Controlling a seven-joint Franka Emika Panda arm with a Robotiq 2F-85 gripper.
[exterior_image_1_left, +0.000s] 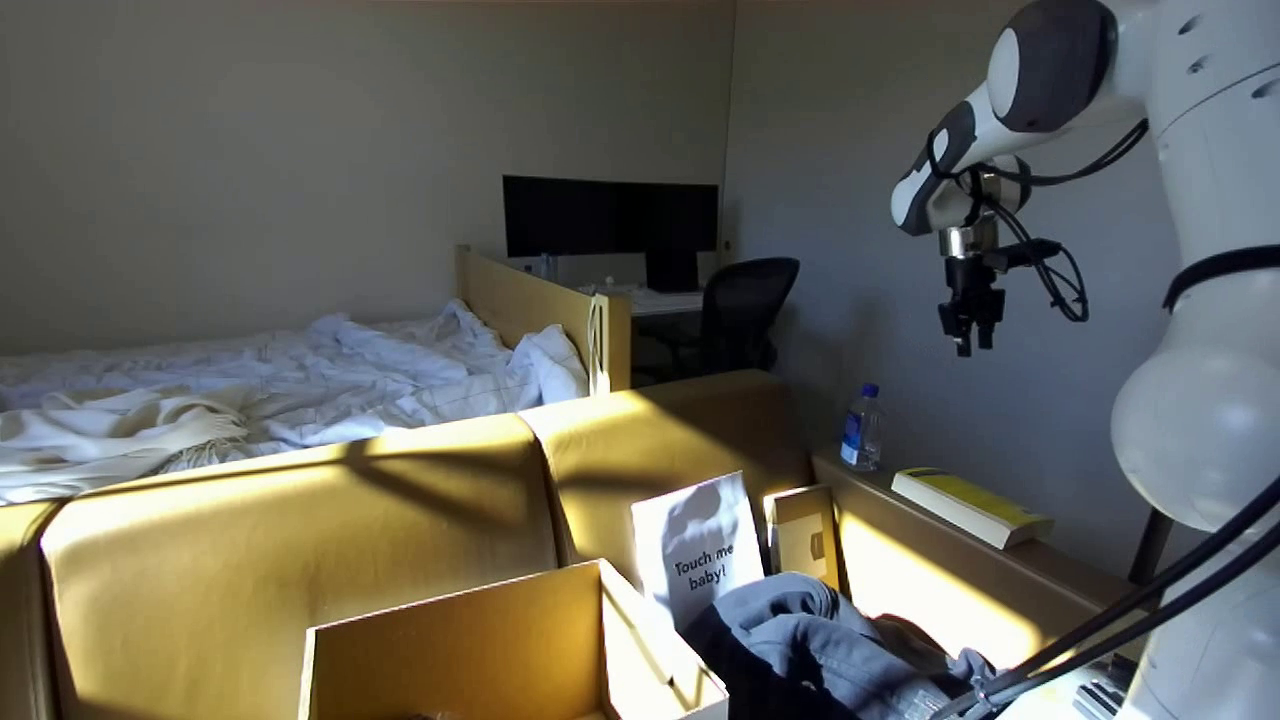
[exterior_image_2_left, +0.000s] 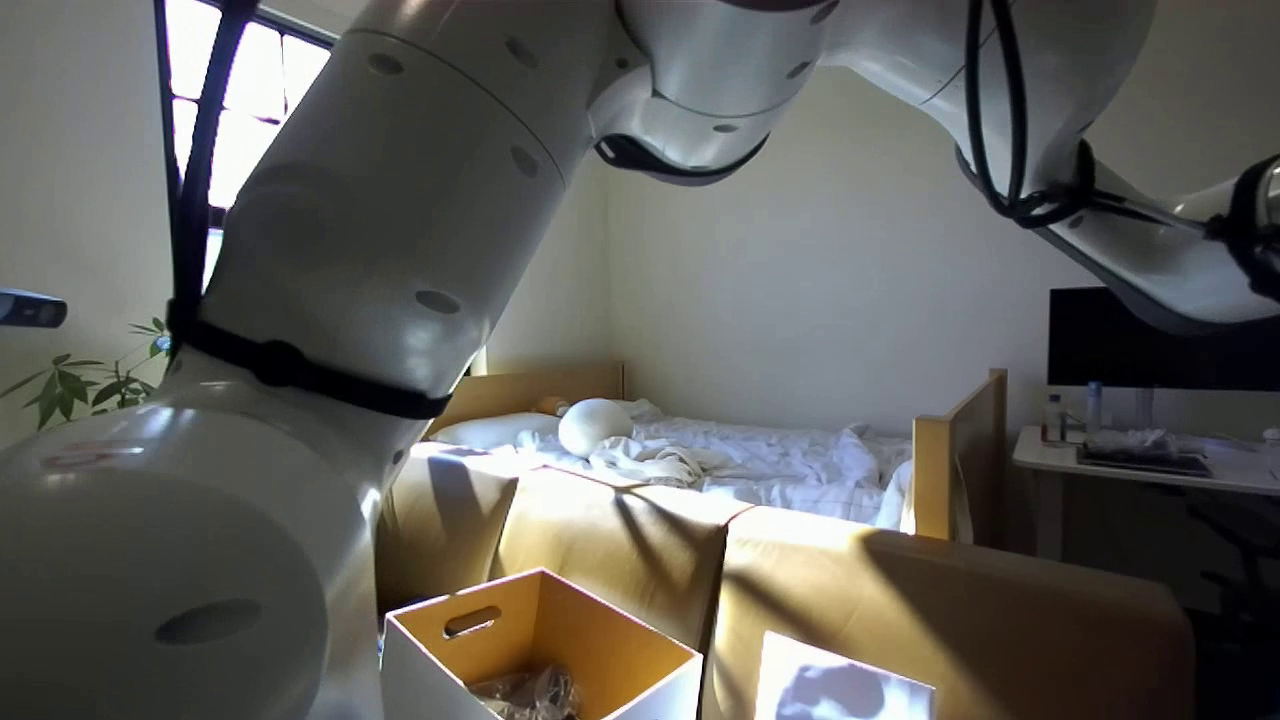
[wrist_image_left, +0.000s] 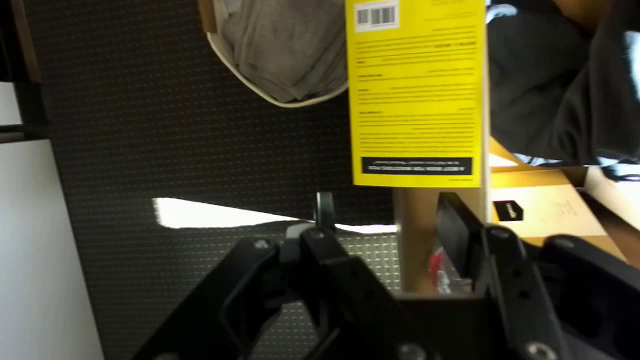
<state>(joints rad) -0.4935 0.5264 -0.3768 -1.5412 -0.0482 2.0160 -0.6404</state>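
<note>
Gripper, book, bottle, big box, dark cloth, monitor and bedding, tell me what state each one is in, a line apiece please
Gripper, open, holding nothing.
Book, closed, lying flat on the sofa arm.
Bottle, capped, upright on the sofa arm, fill level unclear.
Big box, open at the top, crumpled plastic inside.
Dark cloth, crumpled.
Monitor, dark, apparently off.
Bedding, rumpled.

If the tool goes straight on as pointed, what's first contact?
Probably the sofa armrest, near the yellow book; depth is unclear, so the tool might clip the book or miss toward the carpet.
</note>
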